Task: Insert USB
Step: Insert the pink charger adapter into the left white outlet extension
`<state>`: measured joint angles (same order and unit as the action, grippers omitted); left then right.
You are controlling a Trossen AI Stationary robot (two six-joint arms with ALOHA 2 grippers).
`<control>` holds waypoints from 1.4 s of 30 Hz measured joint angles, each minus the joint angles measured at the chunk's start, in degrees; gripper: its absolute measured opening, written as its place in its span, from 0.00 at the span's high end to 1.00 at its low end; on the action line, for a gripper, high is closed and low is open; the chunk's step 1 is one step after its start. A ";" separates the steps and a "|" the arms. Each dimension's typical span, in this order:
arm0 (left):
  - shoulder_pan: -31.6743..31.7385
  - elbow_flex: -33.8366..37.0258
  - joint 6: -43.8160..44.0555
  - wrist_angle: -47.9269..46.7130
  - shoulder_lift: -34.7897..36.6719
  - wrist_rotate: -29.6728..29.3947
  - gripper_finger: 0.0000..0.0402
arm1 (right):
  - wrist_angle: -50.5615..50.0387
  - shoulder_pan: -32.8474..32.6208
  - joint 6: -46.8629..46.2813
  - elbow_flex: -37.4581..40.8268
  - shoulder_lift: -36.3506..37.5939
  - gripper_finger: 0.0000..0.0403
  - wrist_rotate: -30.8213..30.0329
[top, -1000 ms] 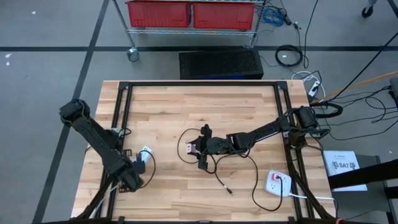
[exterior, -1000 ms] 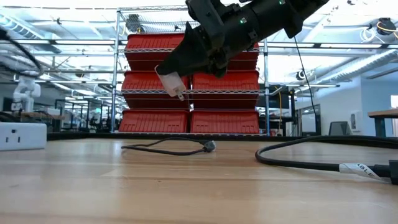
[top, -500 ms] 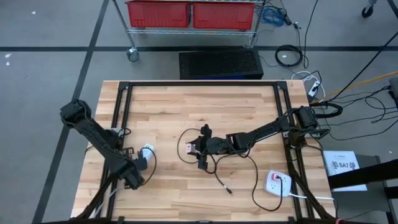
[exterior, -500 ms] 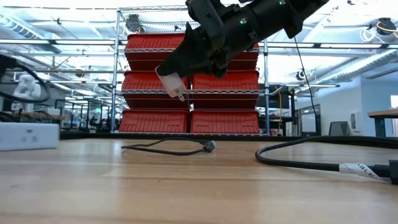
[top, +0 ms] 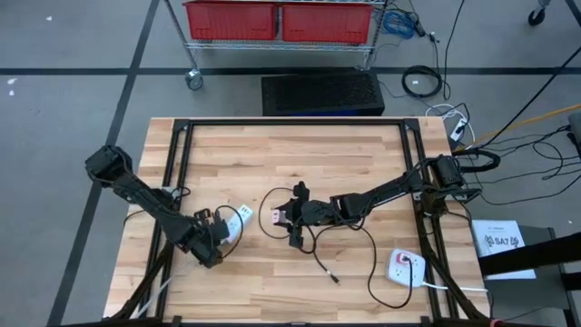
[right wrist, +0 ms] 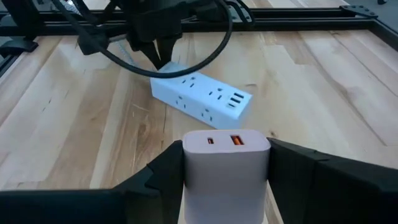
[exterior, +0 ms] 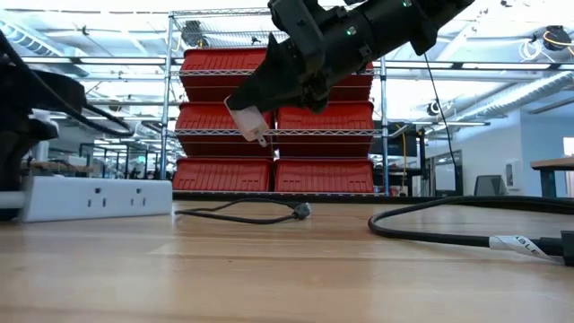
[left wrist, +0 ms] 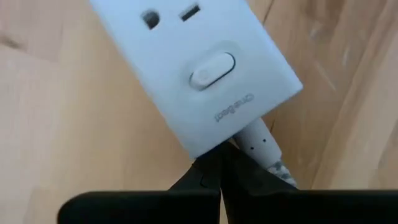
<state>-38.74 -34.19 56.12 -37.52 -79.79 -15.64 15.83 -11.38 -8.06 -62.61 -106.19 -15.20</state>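
Observation:
A white power strip lies flat on the wooden table at the left, and also shows in the low view and the right wrist view. My left gripper is shut at its cord end. My right gripper is shut on a white charger block near the table's middle, held above the table. The block's two ports face up. A black cable lies slack on the table below it, with its plug end toward the near edge. My left gripper has its shut fingertips against the strip's cord end, beside the white cord. The fingers slant down from the table's near left. The strip lies flat on the table. My right gripper pinches the charger block's two side faces between its two fingers, slanting down from the table's right. The block is lifted clear of the table, and its port face points up.
A white box with a red button lies at the near right with its cord. A thick black cable runs across the table's right part. Dark metal rails frame the table. Red bins stand on a rack beyond the far edge.
My left gripper has gone toward the table's right and a little toward its far edge, staying shut. The power strip has slid that way along the table and turned about, so its long side now faces the low camera.

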 joint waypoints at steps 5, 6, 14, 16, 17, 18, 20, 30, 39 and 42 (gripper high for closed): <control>1.29 1.30 0.56 6.33 -0.16 -7.03 1.00 | 0.34 0.00 -2.51 0.00 0.00 0.60 -2.65; 1.71 1.38 0.59 7.94 -0.31 -9.03 1.00 | 0.74 0.00 -3.42 0.00 0.00 0.60 -3.15; 4.93 2.64 0.48 17.00 -0.17 -20.82 1.00 | 10.09 0.00 -7.37 -0.09 -3.36 0.60 -7.35; 5.49 2.64 0.32 17.83 -0.19 -21.78 1.00 | 12.50 -0.03 -8.18 -0.07 -5.08 0.60 -9.33; 5.74 2.64 0.33 18.54 -0.26 -22.38 1.00 | 13.79 -0.25 -8.36 -0.07 -5.84 0.60 -10.42; 5.97 2.64 0.26 19.37 -0.57 -23.19 1.00 | 15.10 -0.39 -8.41 -0.07 -6.68 0.60 -11.79; 6.23 2.64 0.05 20.40 -1.44 -23.93 1.00 | 17.91 -0.42 -8.42 -0.07 -8.13 0.60 -13.68; 6.48 2.59 0.14 30.46 -11.00 -24.38 1.00 | 23.44 -0.39 -9.33 -0.15 -13.52 0.60 -20.57; 6.49 2.58 0.46 32.98 -12.81 -24.57 1.00 | 23.98 -0.37 -10.41 -0.19 -14.07 0.60 -22.90; 6.51 2.58 0.55 33.14 -12.83 -24.61 1.00 | 23.49 -0.37 -11.44 -0.20 -14.48 0.60 -22.86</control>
<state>-32.23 -31.62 56.66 -4.38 -92.62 -40.25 39.33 -11.75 -19.50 -62.81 -120.67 -38.06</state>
